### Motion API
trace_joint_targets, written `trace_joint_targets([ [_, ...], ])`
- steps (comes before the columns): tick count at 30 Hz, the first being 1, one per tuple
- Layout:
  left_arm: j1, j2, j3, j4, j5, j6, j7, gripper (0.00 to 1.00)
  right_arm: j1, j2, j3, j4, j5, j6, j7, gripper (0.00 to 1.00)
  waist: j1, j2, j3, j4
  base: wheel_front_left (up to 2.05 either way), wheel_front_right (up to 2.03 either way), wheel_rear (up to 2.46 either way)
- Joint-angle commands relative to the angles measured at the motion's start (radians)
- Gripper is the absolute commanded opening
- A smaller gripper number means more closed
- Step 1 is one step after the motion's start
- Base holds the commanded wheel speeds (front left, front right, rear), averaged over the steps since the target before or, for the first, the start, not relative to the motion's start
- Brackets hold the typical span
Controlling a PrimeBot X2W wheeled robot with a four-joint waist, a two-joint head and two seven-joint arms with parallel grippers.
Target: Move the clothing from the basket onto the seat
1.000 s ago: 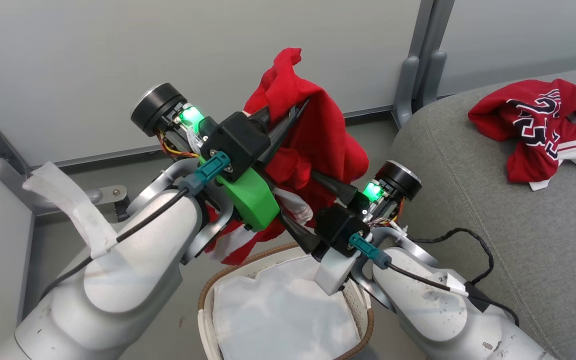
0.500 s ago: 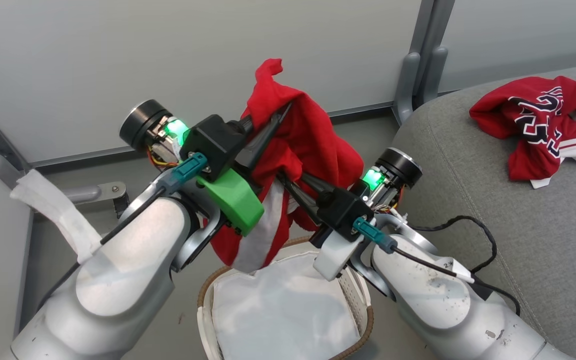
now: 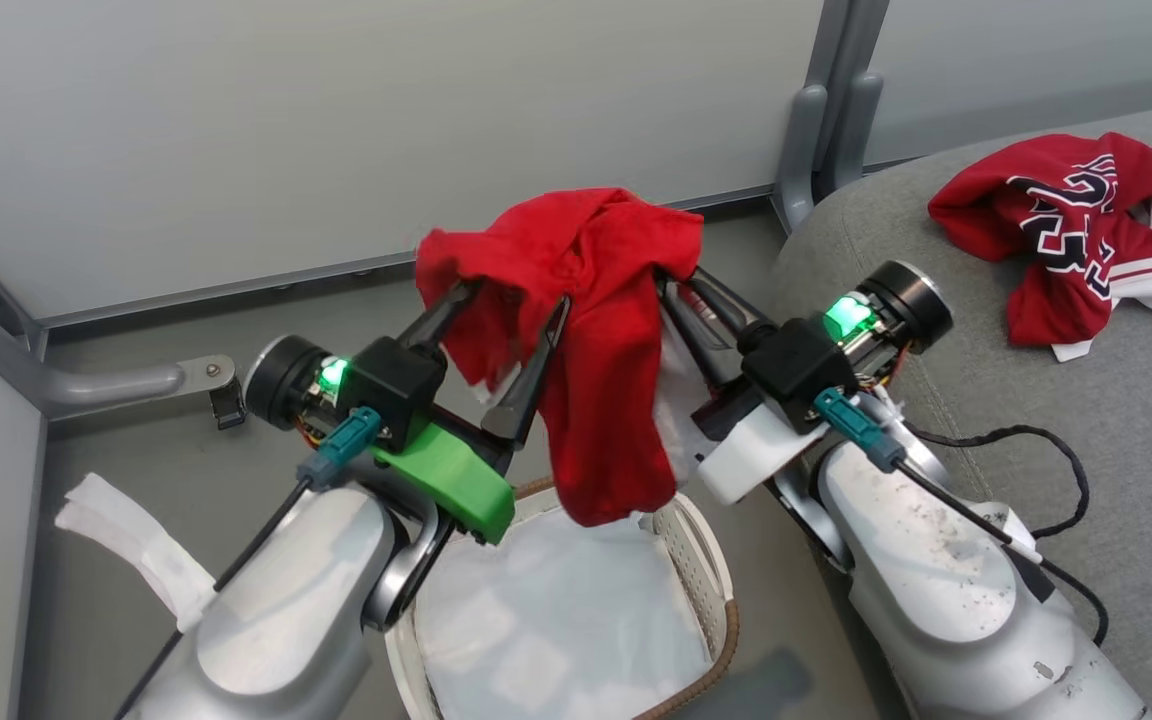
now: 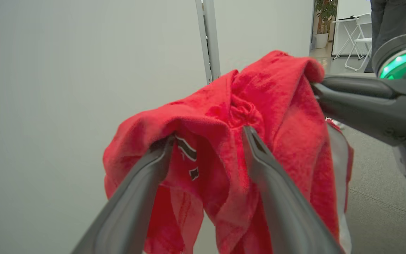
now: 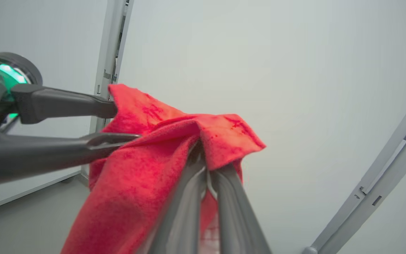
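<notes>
Red garment (image 3: 596,330) up in air above basket (image 3: 726,620), seat (image 3: 1036,400) off to right. Right end effector (image 3: 676,280) pinched tight on top fold; left end effector (image 3: 514,298) spread wide, cloth draped over fingers (image 4: 143,183). Soft, light, floppy, likely to slide off; grip bunched fold.

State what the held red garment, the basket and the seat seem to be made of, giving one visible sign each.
Garment: soft fuzzy knit fabric, probably; it drapes and folds. Basket: hard white plastic, perforated wall, brown woven-looking rim. Seat: grey fabric upholstery, matte, finely textured surface.
</notes>
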Motion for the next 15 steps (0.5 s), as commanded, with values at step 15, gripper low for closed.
trace_joint_targets([
  [15, 0.134, -0.077, 0.006, 0.091, 0.009, 0.004, -0.055, 1.00, 0.057, -0.042, -0.144, -0.040, -0.033, -0.001, -0.002, 0.00, 0.0000, -0.0001, 0.039, -0.034, 0.00, 0.00, 0.00],
])
